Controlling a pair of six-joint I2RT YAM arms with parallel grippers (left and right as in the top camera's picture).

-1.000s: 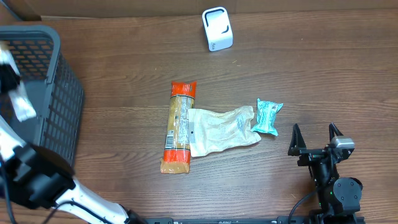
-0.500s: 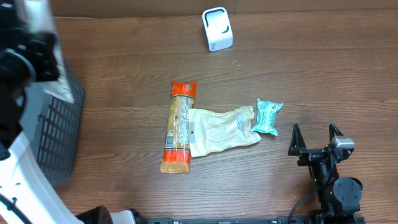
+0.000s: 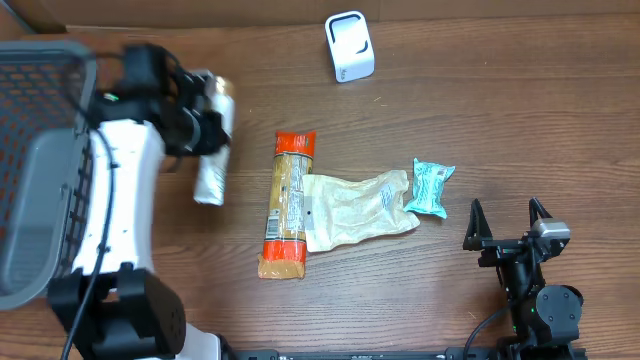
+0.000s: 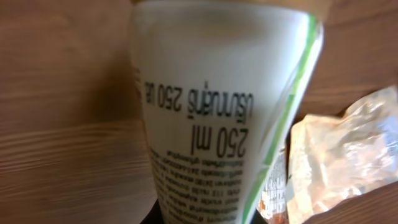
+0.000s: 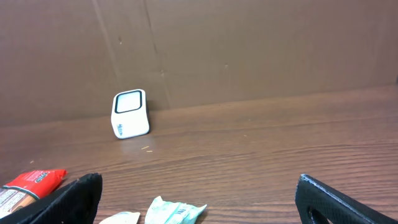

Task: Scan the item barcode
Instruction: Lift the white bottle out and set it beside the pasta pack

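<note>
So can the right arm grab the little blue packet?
Probably yes. The right gripper is open and empty, and the blue packet lies just ahead, a bit to its left, with nothing between them.

Dark mesh basket [image 3: 40,100] at desk's [image 3: 520,120] left edge. Mid-desk: long orange-topped snack pack [image 3: 287,205], crumpled off-white bag [image 3: 355,208] overlapping its right side, teal packet [image 3: 432,187] against bag's right end. Cardboard wall [image 5: 249,50] behind.
</note>
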